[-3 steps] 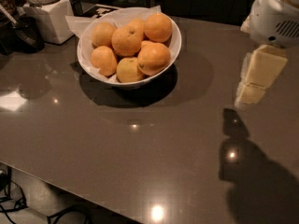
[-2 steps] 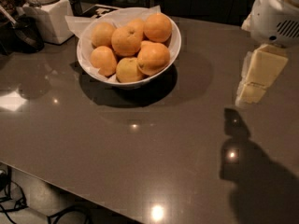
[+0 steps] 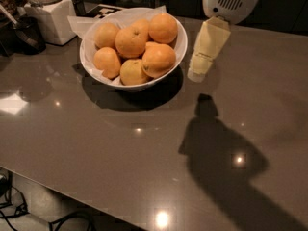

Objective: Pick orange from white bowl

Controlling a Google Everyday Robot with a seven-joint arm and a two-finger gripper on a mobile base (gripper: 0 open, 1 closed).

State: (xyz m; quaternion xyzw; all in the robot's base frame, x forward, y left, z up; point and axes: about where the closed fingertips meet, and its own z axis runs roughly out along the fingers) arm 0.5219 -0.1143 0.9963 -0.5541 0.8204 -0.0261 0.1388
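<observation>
The white bowl (image 3: 91,61), lined with white paper, stands at the back centre-left of the grey table and holds several oranges. A deep-orange orange (image 3: 162,28) lies on top at the bowl's right rear. Another (image 3: 159,59) sits at the right front, and paler ones lie at the left. My gripper (image 3: 199,69), cream-coloured under a white wrist housing (image 3: 231,1), hangs just right of the bowl's rim. It points down and to the left, with its tip well above the table surface. It holds nothing that I can see.
A white square jar (image 3: 50,16) stands at the back left, with a dark object (image 3: 24,32) beside it. The table's front edge (image 3: 72,194) runs diagonally at the lower left, with cables on the floor below. The arm's shadow (image 3: 216,153) falls on the table's right half.
My gripper has moved left from the table's right side to just beside the bowl's right rim. The bowl and oranges have not moved.
</observation>
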